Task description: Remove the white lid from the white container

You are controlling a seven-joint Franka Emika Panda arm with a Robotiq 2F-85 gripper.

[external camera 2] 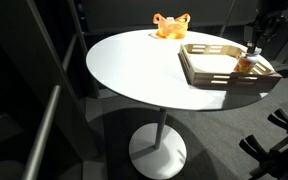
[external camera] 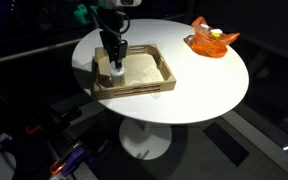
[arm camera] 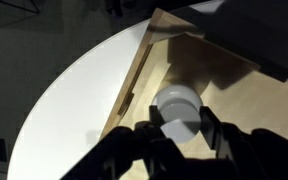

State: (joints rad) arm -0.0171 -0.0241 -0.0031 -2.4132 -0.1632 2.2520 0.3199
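Observation:
The white container (external camera: 115, 72) stands in a wooden tray (external camera: 164, 76) on the round white table, near the tray's corner. It also shows in an exterior view (external camera 2: 246, 64). In the wrist view the white lid (arm camera: 177, 102) sits on top of it. My gripper (arm camera: 180, 128) is lowered over the jar, one finger on each side of the cap, and the fingers look to be touching it. The gripper also shows in both exterior views (external camera: 114, 60) (external camera 2: 252, 48). The jar's lower body shows below the fingers.
An orange plastic bag (external camera: 212, 40) (external camera 2: 169, 25) sits at the table's edge away from the tray. The tray's raised wooden walls (arm camera: 134, 85) (external camera 2: 199, 68) stand close to the jar. The white tabletop (external camera: 204, 95) drops off all round into dark floor.

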